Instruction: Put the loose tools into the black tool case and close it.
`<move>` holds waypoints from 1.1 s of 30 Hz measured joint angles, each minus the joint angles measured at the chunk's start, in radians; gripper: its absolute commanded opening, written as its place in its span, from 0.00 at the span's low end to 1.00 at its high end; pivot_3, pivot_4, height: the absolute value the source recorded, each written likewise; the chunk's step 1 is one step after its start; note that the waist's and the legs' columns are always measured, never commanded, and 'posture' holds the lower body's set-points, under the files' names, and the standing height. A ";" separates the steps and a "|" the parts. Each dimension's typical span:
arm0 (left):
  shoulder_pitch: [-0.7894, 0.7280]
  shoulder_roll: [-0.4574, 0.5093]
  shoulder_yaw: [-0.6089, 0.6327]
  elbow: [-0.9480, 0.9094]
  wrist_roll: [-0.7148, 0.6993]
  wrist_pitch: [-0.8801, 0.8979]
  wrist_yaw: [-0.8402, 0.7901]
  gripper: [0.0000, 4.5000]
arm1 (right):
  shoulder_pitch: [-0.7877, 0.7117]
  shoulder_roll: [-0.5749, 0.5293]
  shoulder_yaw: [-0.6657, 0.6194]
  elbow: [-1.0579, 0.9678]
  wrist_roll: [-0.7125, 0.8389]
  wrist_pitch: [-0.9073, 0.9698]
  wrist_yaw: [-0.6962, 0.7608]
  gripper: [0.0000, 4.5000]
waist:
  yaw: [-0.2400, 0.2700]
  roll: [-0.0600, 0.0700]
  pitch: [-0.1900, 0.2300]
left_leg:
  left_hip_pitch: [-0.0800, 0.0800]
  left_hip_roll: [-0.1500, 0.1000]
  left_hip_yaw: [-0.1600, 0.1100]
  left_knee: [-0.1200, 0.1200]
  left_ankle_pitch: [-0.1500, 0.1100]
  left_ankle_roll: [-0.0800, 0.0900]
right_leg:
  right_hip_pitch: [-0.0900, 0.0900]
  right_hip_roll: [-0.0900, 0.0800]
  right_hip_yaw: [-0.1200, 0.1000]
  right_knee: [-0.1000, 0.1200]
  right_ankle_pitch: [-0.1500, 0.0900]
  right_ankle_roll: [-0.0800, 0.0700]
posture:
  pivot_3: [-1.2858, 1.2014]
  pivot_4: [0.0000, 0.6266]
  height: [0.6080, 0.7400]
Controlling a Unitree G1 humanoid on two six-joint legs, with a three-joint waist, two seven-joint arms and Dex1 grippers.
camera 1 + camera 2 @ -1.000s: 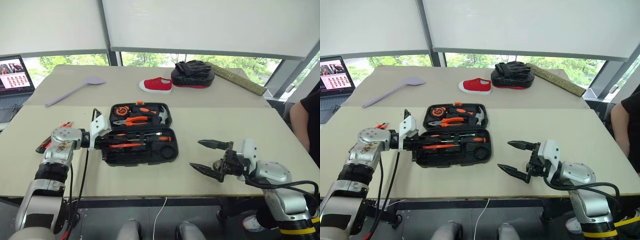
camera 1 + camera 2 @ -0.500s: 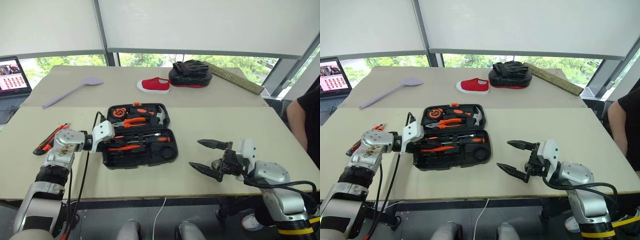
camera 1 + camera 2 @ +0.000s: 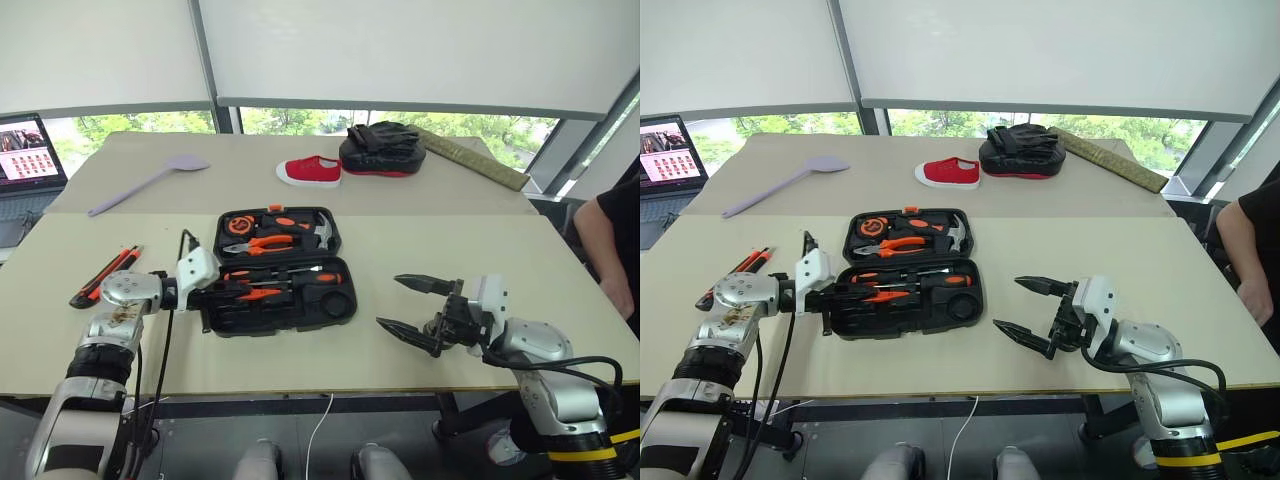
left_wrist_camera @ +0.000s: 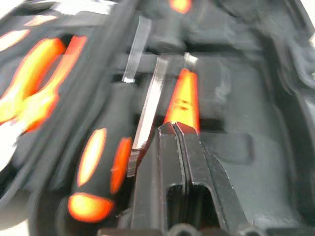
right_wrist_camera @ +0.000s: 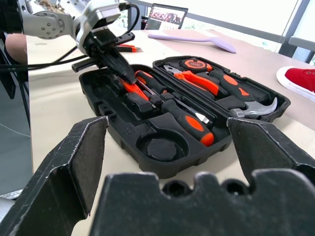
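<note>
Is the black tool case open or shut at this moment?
Open. The black tool case lies flat on the table, both halves spread, with pliers and screwdrivers showing in its slots.

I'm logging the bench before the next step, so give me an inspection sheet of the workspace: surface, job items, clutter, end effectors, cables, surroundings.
Surface: two beige tables pushed together, seam between them.
Job's things: black tool case lies open, tools in its slots; orange-black utility knife loose on the table to the case's left, with something slim and orange beside it.
Clutter: lilac spoon, red shoe and black padded mitt on the far table.
End effectors: left end effector fingers together, tips inside the case at an orange tool; right end effector open wide, empty, right of the case.
Cables: black cable along the left arm.
Surroundings: laptop at far left, a person's arm at right, windows behind.
</note>
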 measured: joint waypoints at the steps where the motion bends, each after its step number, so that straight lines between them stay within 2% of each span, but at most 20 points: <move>1: 0.034 0.003 0.052 -0.044 -0.056 0.024 0.000 0.25 | -0.001 0.001 -0.002 0.004 0.000 -0.009 0.000 1.00 | -0.004 0.000 0.000 | -0.001 0.000 0.000 0.000 0.000 0.000 | 0.000 0.000 0.000 0.000 0.000 0.000 | 0.52 0.24 1.00; 2: 0.071 0.014 0.102 -0.095 -0.099 0.047 0.005 0.37 | -0.005 0.004 -0.003 0.007 0.000 -0.019 0.000 1.00 | -0.006 0.000 0.000 | -0.001 0.000 0.000 0.000 0.000 0.000 | -0.001 0.000 0.000 0.000 0.000 0.000 | 0.52 0.24 1.00; 4: 0.168 0.042 0.194 -0.192 -0.154 0.073 0.032 0.49 | -0.014 0.011 0.000 0.012 0.001 -0.045 0.016 1.00 | -0.018 0.000 0.000 | -0.001 0.000 0.000 -0.002 0.000 0.000 | -0.001 0.000 0.000 -0.001 0.000 0.000 | 0.52 0.24 1.00; 6: 0.353 0.069 0.341 -0.294 -0.204 0.103 0.089 0.65 | 0.000 0.019 -0.013 0.018 0.020 -0.101 0.061 1.00 | -0.034 0.000 0.000 | 0.003 0.001 0.000 -0.003 -0.003 0.002 | 0.001 -0.001 0.002 -0.001 0.000 0.000 | 0.52 0.24 1.00; 8: 0.541 0.052 0.490 -0.374 -0.235 0.150 0.185 0.79 | 0.010 0.025 -0.019 0.027 0.041 -0.114 0.091 1.00 | -0.033 0.000 0.000 | 0.003 0.001 0.000 -0.004 -0.003 0.002 | 0.001 -0.001 0.000 -0.001 0.000 -0.001 | 0.52 0.24 1.00; 10: 0.623 0.027 0.572 -0.400 -0.250 0.165 0.242 0.95 | 0.007 0.038 -0.024 0.028 0.062 -0.115 0.095 1.00 | -0.030 0.000 0.000 | 0.004 0.001 0.001 -0.004 -0.003 0.002 | 0.001 -0.002 0.000 -0.001 -0.001 -0.001 | 0.52 0.24 1.00; 11: 0.683 0.010 0.634 -0.412 -0.257 0.166 0.281 0.99 | 0.005 0.053 -0.025 0.027 0.069 -0.125 0.098 1.00 | -0.029 -0.001 0.000 | 0.004 0.001 0.001 -0.004 -0.003 0.001 | 0.002 -0.002 0.000 -0.001 -0.001 -0.002 | 0.52 0.24 1.00; 13: 0.811 -0.027 0.779 -0.404 -0.266 0.159 0.372 0.99 | 0.013 0.076 -0.028 0.022 0.080 -0.166 0.105 1.00 | -0.019 -0.002 0.000 | 0.006 0.001 0.002 -0.004 -0.003 0.001 | 0.002 -0.005 -0.003 -0.002 -0.003 -0.001 | 0.52 0.24 1.00; 15: 0.881 -0.057 0.857 -0.381 -0.265 0.152 0.437 0.99 | 0.026 0.096 -0.028 0.009 0.080 -0.194 0.106 1.00 | -0.010 -0.002 -0.001 | 0.010 0.000 0.003 -0.004 -0.007 -0.007 | 0.001 -0.009 -0.004 -0.002 -0.008 -0.005 | 0.52 0.24 1.00; 17: 0.939 -0.087 0.905 -0.371 -0.266 0.163 0.491 0.99 | 0.053 0.102 -0.027 -0.003 0.080 -0.209 0.105 1.00 | 0.001 -0.005 -0.002 | 0.010 -0.001 0.004 -0.004 -0.008 -0.008 | 0.002 -0.011 -0.004 -0.002 -0.009 -0.002 | 0.52 0.24 1.00; 20: 0.953 -0.098 0.913 -0.394 -0.279 0.213 0.544 0.99 | 0.067 0.102 -0.027 -0.009 0.080 -0.210 0.104 1.00 | 0.015 -0.008 -0.004 | 0.010 0.000 0.004 -0.004 -0.009 -0.009 | 0.002 -0.012 -0.006 -0.002 -0.009 -0.002 | 0.52 0.24 1.00; 23: 0.907 -0.045 0.887 -0.425 -0.290 0.304 0.582 0.99 | 0.083 0.093 -0.027 -0.034 0.080 -0.205 0.092 1.00 | 0.021 -0.009 -0.005 | 0.010 0.001 0.006 -0.004 -0.009 -0.010 | 0.001 -0.013 -0.008 -0.002 -0.008 -0.003 | 0.52 0.24 1.00; 27: 0.674 0.151 0.744 -0.387 -0.282 0.471 0.606 0.99 | 0.078 0.085 -0.022 -0.092 0.086 -0.165 0.056 1.00 | 0.026 -0.011 -0.006 | 0.010 0.006 0.009 -0.004 -0.009 -0.011 | 0.001 -0.010 -0.010 -0.002 -0.007 -0.005 | 0.52 0.24 1.00; 30: 0.517 0.253 0.621 -0.302 -0.245 0.548 0.598 0.99 | 0.067 0.084 -0.019 -0.114 0.090 -0.149 0.036 1.00 | 0.014 -0.013 -0.008 | 0.011 0.007 0.012 -0.004 -0.008 -0.011 | 0.001 -0.010 -0.009 -0.002 -0.006 -0.005 | 0.52 0.24 1.00; 33: 0.314 0.309 0.470 -0.138 -0.176 0.575 0.577 0.99 | 0.054 0.085 -0.014 -0.121 0.091 -0.139 0.018 1.00 | 0.003 -0.015 -0.009 | 0.009 0.007 0.016 -0.005 -0.008 -0.009 | 0.001 -0.008 -0.006 -0.002 -0.001 -0.004 | 0.52 0.24 1.00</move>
